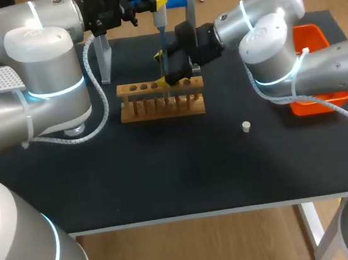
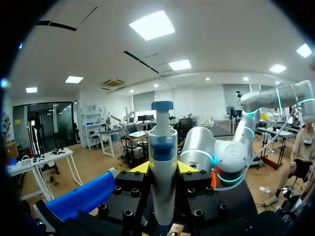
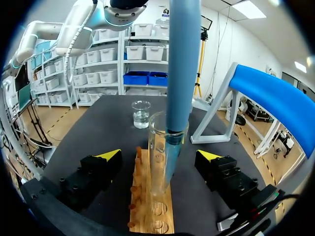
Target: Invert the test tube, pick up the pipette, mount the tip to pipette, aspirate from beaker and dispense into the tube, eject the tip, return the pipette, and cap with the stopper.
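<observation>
Nearest on the desk (image 1: 167, 175) lies the small pale stopper (image 1: 246, 126), alone and well apart from the wooden rack (image 1: 161, 103), so capping is not yet done. In the rack stands the glass test tube (image 3: 158, 147), upright with its mouth up, so the inversion looks finished. The right gripper (image 3: 158, 156) is at the rack with its yellow-tipped fingers spread wide, one on each side of the tube and clear of the glass; it is released and grasps nothing. The blue pipette (image 2: 162, 147) comes down from above with its lower end inside the tube's mouth. Whether a tip is mounted is hard to make out, though the narrow end suggests it. The left gripper (image 2: 163, 169) is clenched on the pipette's body, one finger on each flank, and holds it vertical over the rack. To the left of the rack stands the beaker (image 3: 141, 114) with a little clear liquid, and beside it the blue-topped pipette stand (image 3: 266, 93). My judgement is that the task is at the dispensing step. What is left is ejecting the tip, returning the pipette to its stand and pressing the stopper into the tube.
</observation>
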Motion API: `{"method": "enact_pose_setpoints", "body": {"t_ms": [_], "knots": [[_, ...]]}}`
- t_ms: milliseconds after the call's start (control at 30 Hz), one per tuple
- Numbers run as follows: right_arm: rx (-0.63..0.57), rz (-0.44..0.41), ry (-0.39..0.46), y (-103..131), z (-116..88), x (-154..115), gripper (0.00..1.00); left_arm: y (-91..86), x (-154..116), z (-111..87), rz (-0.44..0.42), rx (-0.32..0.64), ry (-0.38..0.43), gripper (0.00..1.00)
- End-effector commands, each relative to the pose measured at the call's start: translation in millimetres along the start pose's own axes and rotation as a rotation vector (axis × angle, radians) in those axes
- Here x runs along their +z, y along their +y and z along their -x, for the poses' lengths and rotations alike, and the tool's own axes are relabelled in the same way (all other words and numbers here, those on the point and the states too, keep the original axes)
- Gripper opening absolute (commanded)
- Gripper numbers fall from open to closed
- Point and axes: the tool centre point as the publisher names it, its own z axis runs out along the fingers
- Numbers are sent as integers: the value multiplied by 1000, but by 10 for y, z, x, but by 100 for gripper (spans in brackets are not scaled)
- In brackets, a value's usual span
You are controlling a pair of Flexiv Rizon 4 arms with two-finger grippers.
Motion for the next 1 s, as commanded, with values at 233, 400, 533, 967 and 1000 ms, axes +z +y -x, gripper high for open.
{"method": "enact_pose_setpoints", "body": {"t_ms": [233,400,533,967,1000], "knots": [[1,-4,4,4,9,-4,100,-46,-19,-8,2,9,-14,0],[1,-4,4,4,9,-4,100,-63,-17,-11,9,13,-14,0],[1,-4,4,4,9,-4,100,-79,-13,-13,14,16,-14,0],[1,-4,4,4,9,-4,100,-133,14,-30,31,20,-15,0],[1,-4,4,4,9,-4,100,-140,15,-32,31,21,-15,0]]}}
